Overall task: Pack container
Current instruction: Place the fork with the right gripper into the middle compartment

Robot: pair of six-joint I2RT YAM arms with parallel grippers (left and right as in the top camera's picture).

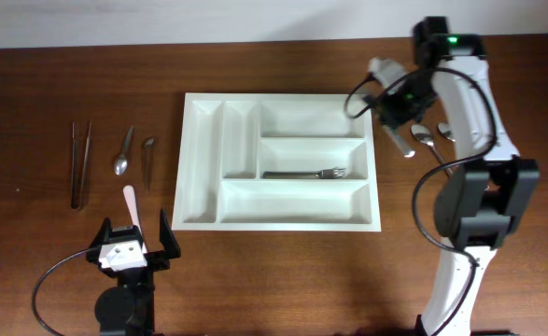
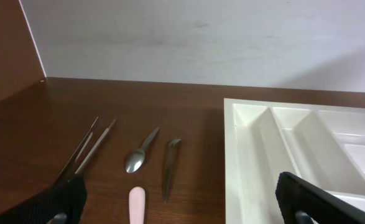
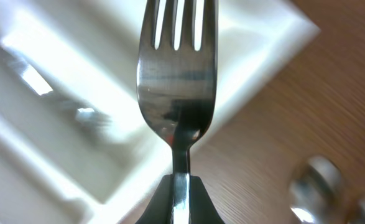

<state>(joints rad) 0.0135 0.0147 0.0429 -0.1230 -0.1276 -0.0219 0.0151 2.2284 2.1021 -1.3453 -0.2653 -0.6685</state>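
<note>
The white cutlery tray (image 1: 283,96) lies in the middle of the table. One fork (image 1: 306,174) lies in its middle long compartment; the other compartments look empty. My right gripper (image 1: 390,107) hovers at the tray's far right corner. In the right wrist view it (image 3: 176,196) is shut on the handle of a steel fork (image 3: 176,74), tines pointing over the tray's corner (image 3: 257,43). My left gripper (image 1: 132,245) is open and empty near the front left, with the tray's left end (image 2: 232,143) at its right.
Left of the tray lie long tweezers (image 1: 80,163), a spoon (image 1: 124,154), a small metal utensil (image 1: 148,151) and a pink stick (image 1: 131,203), which also shows in the left wrist view (image 2: 137,205). Spoons (image 1: 425,136) lie right of the tray.
</note>
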